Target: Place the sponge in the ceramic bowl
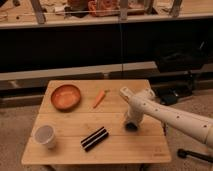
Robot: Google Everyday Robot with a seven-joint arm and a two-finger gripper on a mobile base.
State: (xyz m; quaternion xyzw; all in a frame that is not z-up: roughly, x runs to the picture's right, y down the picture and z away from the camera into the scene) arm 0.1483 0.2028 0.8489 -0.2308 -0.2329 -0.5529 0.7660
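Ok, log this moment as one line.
gripper: shut, down at table right side | sponge: held in gripper | ceramic bowl: back left, empty | task: sponge not yet in bowl

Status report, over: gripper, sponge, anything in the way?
Gripper shut, down on the light wooden table. Blue sponge visible, held between its finger pads. Round orange-brown ceramic bowl empty, across the table; small orange carrot lies between.

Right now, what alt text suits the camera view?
The end effector of the white arm, shut, rests on the wooden table near its right edge. Left of it sit the ceramic bowl, a carrot, white cup and striped bar.
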